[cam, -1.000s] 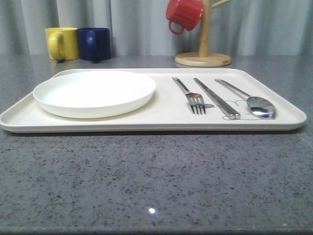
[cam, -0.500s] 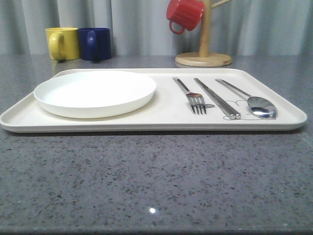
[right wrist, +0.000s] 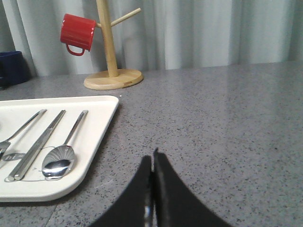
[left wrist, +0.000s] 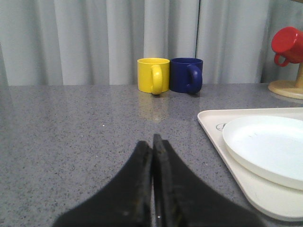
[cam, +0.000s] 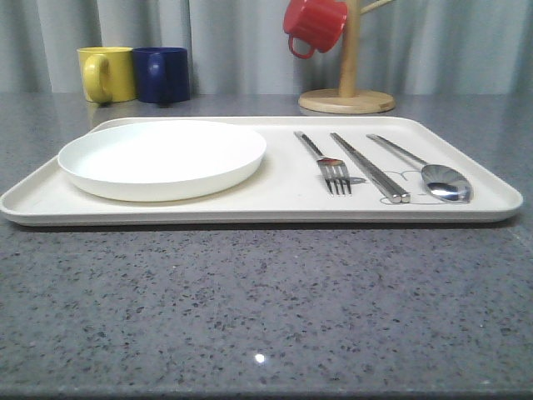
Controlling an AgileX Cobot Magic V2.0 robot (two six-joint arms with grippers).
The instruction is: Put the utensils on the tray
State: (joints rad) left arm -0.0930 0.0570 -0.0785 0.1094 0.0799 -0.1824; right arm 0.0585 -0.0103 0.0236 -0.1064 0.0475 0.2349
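The cream tray (cam: 275,204) is sitting on the grey table (cam: 266,317), carrying a round white plate (cam: 162,158) at its left and — side by side at its right — the chopsticks (cam: 369,167), spoon (cam: 425,169) and fork (cam: 323,162). Both claws are hovering clenched, grasping nothing: left gripper (left wrist: 152,142) near the tray's left edge, right gripper (right wrist: 153,158) beside its right edge.
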